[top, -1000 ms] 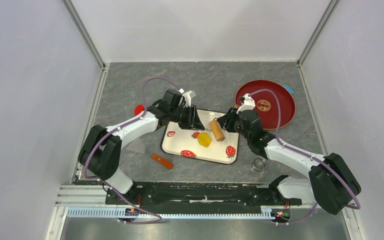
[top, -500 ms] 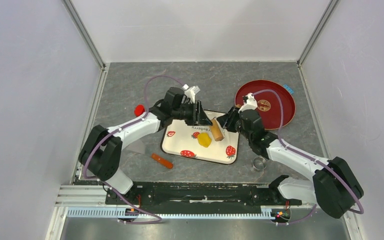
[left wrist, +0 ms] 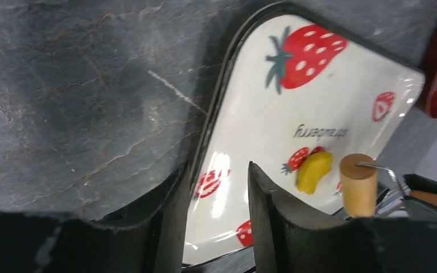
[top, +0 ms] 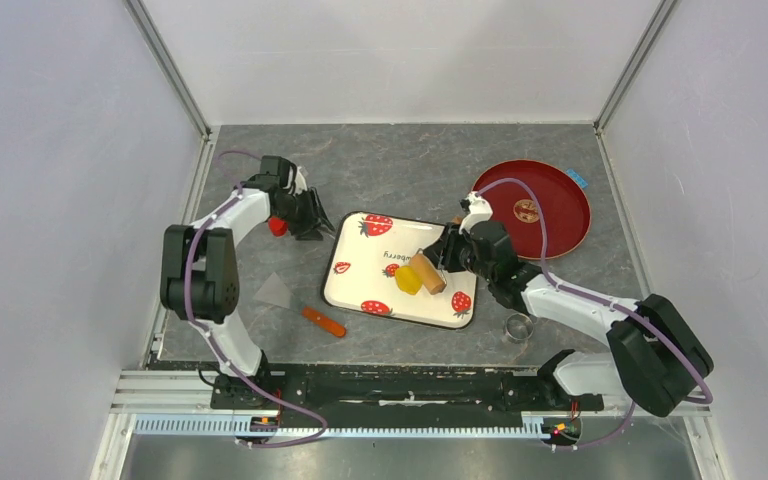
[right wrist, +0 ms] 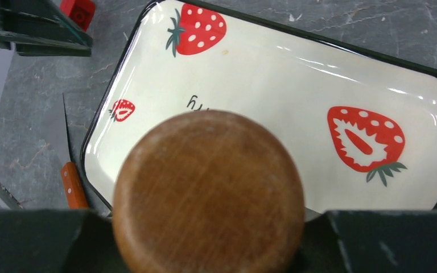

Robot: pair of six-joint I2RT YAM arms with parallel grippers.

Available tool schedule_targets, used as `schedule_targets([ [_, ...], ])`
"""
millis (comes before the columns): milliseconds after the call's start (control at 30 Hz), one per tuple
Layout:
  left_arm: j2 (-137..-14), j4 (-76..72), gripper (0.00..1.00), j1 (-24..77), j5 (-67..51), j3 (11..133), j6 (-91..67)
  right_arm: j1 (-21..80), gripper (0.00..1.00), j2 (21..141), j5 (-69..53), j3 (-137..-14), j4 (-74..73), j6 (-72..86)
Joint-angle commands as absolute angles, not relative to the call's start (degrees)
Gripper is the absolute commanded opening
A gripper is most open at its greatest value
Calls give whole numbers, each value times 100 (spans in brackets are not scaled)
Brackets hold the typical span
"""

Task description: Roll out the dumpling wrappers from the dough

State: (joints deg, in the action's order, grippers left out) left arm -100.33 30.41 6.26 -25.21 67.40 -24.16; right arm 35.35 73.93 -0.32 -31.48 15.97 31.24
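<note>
Dough (top: 409, 280) on tray (top: 365, 285) now lies beside roller (top: 426, 273) clamped in right pincer (top: 440, 263); left pincer (top: 312, 225), apart and empty, has withdrawn: rolling can begin.

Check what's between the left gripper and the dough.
From left gripper to dough: bare table, the tray rim, then its white floor with a small strawberry print. Nothing loose. Top view shows it; left wrist agrees.

A strawberry-print tray (top: 360, 287) lies with a red plate (top: 575, 200) beyond its right corner, an orange-handled knife (top: 323, 322) nearside.
</note>
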Motion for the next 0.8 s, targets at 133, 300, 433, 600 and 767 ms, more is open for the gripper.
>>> schedule_targets([
  [133, -10934, 3589, 47, 734, -2419, 7158, -1701, 3566, 0, 7205, -161, -3402, 2364, 2724],
  [300, -11276, 3366, 47, 790, -2900, 7221, -1763, 3564, 0, 7144, -35, -3408, 2389, 2560],
  [433, -11519, 3323, 21, 809, -2786, 7218, -1959, 3568, 0, 7244, -35, -3536, 2366, 2440],
  [600, -11392, 3093, 2, 749, -2621, 6987, -2291, 3568, 0, 7387, 157, -3583, 2436, 2427],
  [767, -11128, 3072, 2, 723, -2230, 6830, -2497, 3665, 0, 7471, 437, -3683, 2429, 2430],
])
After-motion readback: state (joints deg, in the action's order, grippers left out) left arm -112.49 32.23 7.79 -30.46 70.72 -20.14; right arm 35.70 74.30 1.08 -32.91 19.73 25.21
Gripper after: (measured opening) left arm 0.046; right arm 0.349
